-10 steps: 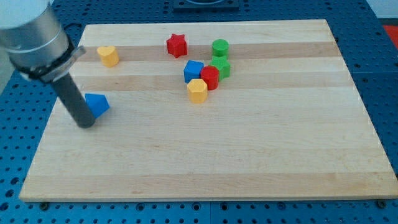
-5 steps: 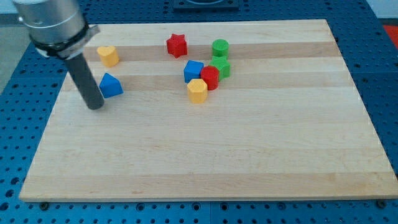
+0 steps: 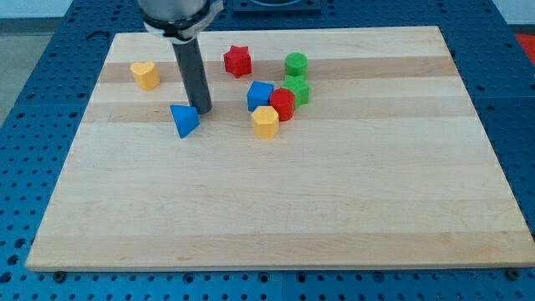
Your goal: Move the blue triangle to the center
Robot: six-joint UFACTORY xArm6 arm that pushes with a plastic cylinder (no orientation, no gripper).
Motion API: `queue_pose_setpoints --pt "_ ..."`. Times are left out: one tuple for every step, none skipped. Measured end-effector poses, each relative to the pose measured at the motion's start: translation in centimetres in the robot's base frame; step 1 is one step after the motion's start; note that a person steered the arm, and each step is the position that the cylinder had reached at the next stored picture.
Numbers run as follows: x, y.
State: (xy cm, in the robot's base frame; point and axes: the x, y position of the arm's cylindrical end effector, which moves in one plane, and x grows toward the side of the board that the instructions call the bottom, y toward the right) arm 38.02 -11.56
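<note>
A yellow heart-shaped block [image 3: 145,74] sits alone toward the view's left of the wooden counter [image 3: 334,209], at about ten o'clock from the board's middle. Right of it lies the blue triangle [image 3: 185,119], left of centre and near nine o'clock, with the arm's rod standing just beside it at roughly one o'clock; the tip [image 3: 203,110] looks to be touching or nearly touching the block's upper right edge. This arm has no pincer, so there is no grip to report. Further right, a red star [image 3: 237,60] sits above a tight cluster: a blue cube [image 3: 260,94], a yellow hexagonal block [image 3: 265,122], a red cylinder [image 3: 282,104] and two green blocks [image 3: 295,77]. The push toward the centre appears under way but unfinished; the next move likely calls for the tip to come round to the triangle's left side and drive it rightward and slightly down, passing below the cluster
</note>
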Motion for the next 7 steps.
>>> queue_pose_setpoints --pt "-0.7 -2.3" --pt "-0.9 -7.0" --pt "1.2 -9.4" --pt "3.3 -7.9" --pt "3.1 -3.2" --pt "1.9 2.1" --pt "2.0 2.0"
